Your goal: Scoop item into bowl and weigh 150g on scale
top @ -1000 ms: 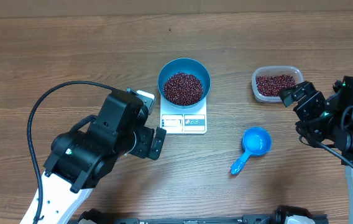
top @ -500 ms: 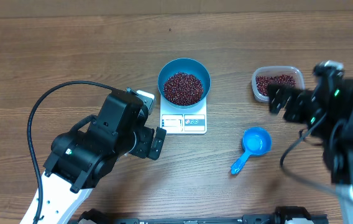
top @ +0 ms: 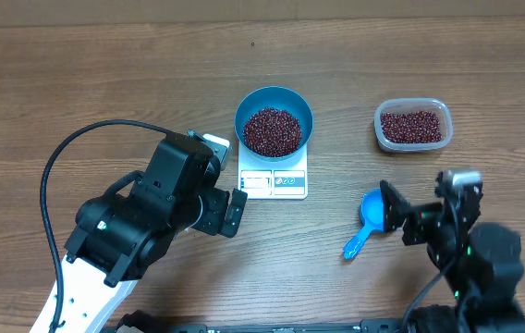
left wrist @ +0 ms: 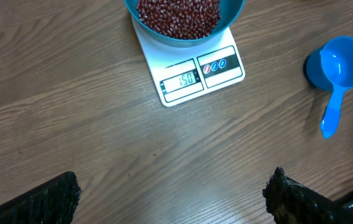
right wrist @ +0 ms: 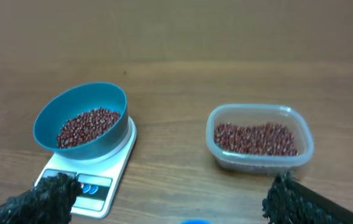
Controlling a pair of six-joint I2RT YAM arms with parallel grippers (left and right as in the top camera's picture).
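1. Apparently the weighing is at its target: the display [left wrist: 181, 81] on the scale [top: 273, 182] seems to read 150, so I judge the step in hand to be confirming and backing off.
2. To do this well, add no more beans [top: 273, 131] and keep both arms off the scale and the table [top: 105, 74] beside it, since a nudge could shift the reading.
3. The bowl [top: 241, 113] sits on the scale's rear half, holding the beans. More beans lie in the clear tub [top: 379, 118], well apart to the right.
4. The blue scoop [top: 380, 211] lies empty on the table.
5. The left gripper [left wrist: 171, 198] is spread wide and holds nothing, with its arm held high at the scale's front-left.
6. The right gripper [right wrist: 170, 196] is likewise wide and empty, high beside the scoop, with its wrist angled toward the bowl and tub.
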